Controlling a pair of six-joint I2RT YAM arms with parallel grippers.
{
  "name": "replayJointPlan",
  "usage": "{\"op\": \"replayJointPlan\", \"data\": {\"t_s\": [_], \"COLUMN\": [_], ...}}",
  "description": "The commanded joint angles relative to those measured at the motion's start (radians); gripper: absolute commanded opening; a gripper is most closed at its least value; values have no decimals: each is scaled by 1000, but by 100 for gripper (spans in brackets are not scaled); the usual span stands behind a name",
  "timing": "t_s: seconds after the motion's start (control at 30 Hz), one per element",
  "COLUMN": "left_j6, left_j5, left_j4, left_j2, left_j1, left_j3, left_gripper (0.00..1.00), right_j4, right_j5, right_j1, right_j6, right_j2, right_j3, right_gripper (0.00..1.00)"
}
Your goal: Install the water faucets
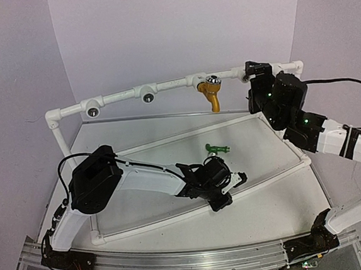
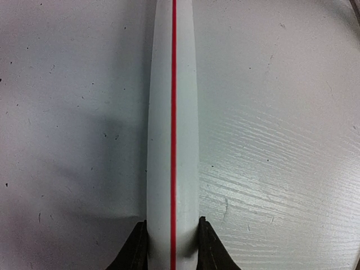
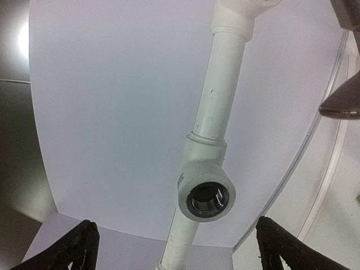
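Observation:
A mustard-yellow faucet (image 1: 211, 93) hangs with its spout down from a socket on the raised back rail of the white pipe frame (image 1: 170, 85). Loose on the table lies a green faucet (image 1: 217, 149). My right gripper (image 1: 252, 80) is up at the rail's right end. Its jaws (image 3: 175, 236) stand wide open around an empty threaded socket (image 3: 206, 198), touching nothing. Low at the frame's front, my left gripper (image 1: 228, 192) is shut on a white pipe with a red stripe (image 2: 172, 129), a finger on each side (image 2: 172, 226).
Two more empty sockets (image 1: 93, 111) (image 1: 147, 98) sit on the left half of the rail. The frame's lower pipes (image 1: 278, 172) ring the white tabletop. Purple walls close in behind and at both sides. A metal rail (image 1: 179, 261) runs along the near edge.

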Motion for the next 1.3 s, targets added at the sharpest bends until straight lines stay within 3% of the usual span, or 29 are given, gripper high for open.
{"op": "replayJointPlan", "data": {"t_s": [0.0, 0.1, 0.3, 0.43, 0.63, 0.77, 0.9, 1.0, 1.1, 1.27], "left_j6": [26, 18, 0, -23, -29, -63, -166, -256, -316, -382], "left_j5": [163, 126, 111, 117, -16, -12, 36, 69, 89, 119], "left_j4": [-129, -128, -127, -99, -78, -82, -82, -80, -76, -70], "left_j2": [55, 38, 33, 2, -86, -195, -344, -469, -579, -687], "left_j1": [-84, -75, 32, 158, 232, 272, 272, 272, 272, 272], "left_j3": [-2, -16, -59, -132, -211, -304, -383, -421, -439, -483], "left_gripper": [0, 3, 2, 1, 2, 17, 52, 68, 74, 77], "right_j4": [-130, -212, -565, -749, -790, -796, -748, -689, -615, -594], "right_j5": [-136, -286, -438, -402, -272, -253, -253, -289, -357, -407], "right_j1": [6, 6, 6, 6, 5, 5, -1, -2, -3, -3], "right_j6": [-272, -516, -819, -911, -952, -947, -909, -924, -933, -829], "right_j2": [-30, -67, -139, -138, -148, -105, -12, 98, 265, 613], "right_j3": [72, 69, 91, 86, -3, -54, -107, -86, -14, 262], "right_gripper": [98, 98, 98, 98, 98, 98, 98, 98, 98, 98]}}
